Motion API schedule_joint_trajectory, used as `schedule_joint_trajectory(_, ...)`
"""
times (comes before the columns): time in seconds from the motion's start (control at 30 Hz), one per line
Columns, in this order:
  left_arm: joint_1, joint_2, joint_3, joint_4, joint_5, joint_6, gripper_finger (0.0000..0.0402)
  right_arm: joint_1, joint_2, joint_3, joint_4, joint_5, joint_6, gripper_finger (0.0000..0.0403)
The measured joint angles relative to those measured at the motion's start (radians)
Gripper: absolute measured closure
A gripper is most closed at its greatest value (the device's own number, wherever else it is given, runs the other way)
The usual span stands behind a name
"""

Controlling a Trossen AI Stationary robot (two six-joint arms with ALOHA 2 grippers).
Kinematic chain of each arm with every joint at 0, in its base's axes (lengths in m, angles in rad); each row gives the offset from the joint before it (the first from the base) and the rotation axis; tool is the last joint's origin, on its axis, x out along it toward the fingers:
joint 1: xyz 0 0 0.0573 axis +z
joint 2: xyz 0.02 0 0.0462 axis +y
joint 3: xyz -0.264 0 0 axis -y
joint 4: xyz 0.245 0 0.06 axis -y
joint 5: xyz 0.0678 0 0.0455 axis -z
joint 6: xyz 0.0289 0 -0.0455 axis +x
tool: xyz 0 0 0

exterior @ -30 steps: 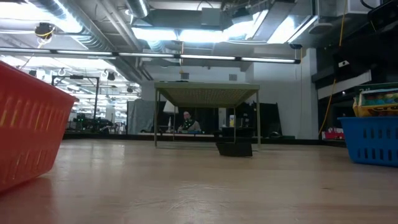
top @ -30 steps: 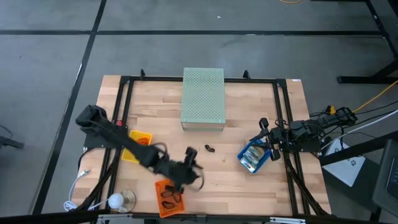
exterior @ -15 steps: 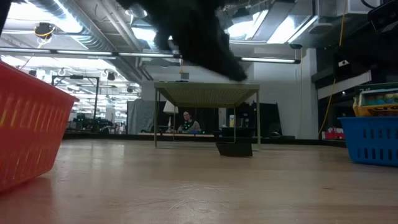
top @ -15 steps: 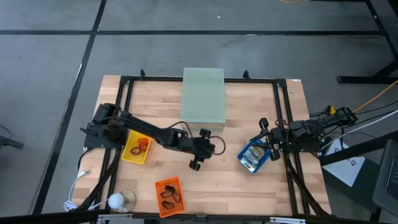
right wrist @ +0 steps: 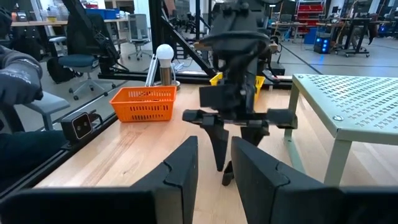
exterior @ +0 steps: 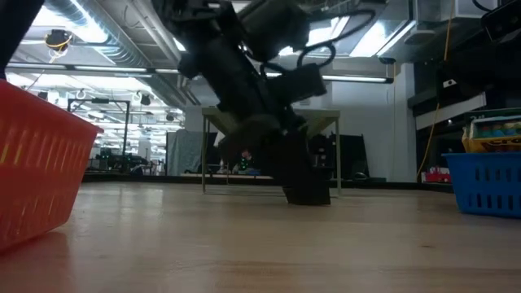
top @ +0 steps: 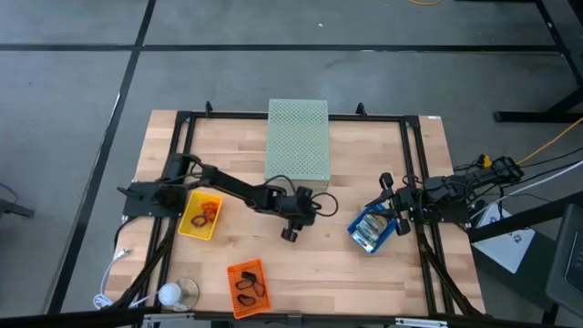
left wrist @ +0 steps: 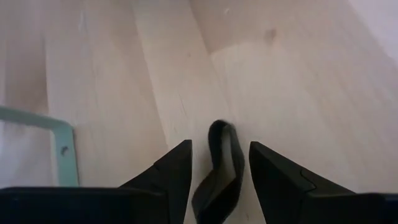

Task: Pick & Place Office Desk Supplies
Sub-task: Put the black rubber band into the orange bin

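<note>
fingers of the left gripper (left wrist: pixel 219 163) stand open astride the black loop (left wrist: pixel 219 160) mid-table, not yet pinching; closing off-centre could flick it away. right gripper (right wrist: pixel 212 163) waits, narrowly parted, near the blue tray (top: pixel 368 228).

A pale green perforated box (top: pixel 297 144) stands at twelve o'clock on the wooden table (top: pixel 364 273), its top raised on slim legs that show in the low view (exterior: pixel 270 122). A yellow tray (top: pixel 200 215) sits at nine o'clock, an orange tray (top: pixel 248 287) at seven o'clock near the front edge, and a blue tray (top: pixel 372 229) at three o'clock. A black metal frame (top: pixel 291 117) borders the table. At the seven o'clock corner a white bulb-like lamp (top: pixel 170 293) stands on its own post and round base (top: pixel 187 290). Grey floor (top: pixel 273 55) surrounds the table.
</note>
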Motion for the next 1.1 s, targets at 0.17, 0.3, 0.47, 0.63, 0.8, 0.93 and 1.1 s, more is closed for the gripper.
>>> schedule_joint_trajectory(0.17,0.027,0.010,0.000,-0.013,0.065,-0.033,0.0247,0.000,0.000,0.000,0.000,0.000,0.000,0.0305)
schedule_joint_trajectory(0.3,0.034,0.010,0.000,-0.040,0.117,-0.035,0.0268,0.000,0.000,0.000,0.000,0.000,0.000,0.0305)
schedule_joint_trajectory(0.47,0.039,0.010,0.002,-0.063,0.123,-0.055,0.0320,0.000,0.000,0.000,0.000,0.003,0.000,0.0305)
schedule_joint_trajectory(0.63,0.037,0.010,0.006,-0.067,0.145,-0.059,0.0386,0.000,0.000,0.000,0.000,0.003,0.000,0.0305)
schedule_joint_trajectory(0.8,-0.005,-0.049,0.018,-0.095,0.148,-0.049,0.0394,0.000,0.000,0.000,0.000,0.003,-0.004,0.0305)
schedule_joint_trajectory(0.93,-0.058,-0.166,0.019,-0.147,0.156,-0.032,0.0397,0.000,0.009,0.000,0.001,0.003,-0.004,0.0305)
schedule_joint_trajectory(1.1,-0.153,-0.356,0.019,-0.246,0.159,-0.030,0.0398,0.000,0.020,0.000,0.001,0.003,0.009,0.0305)
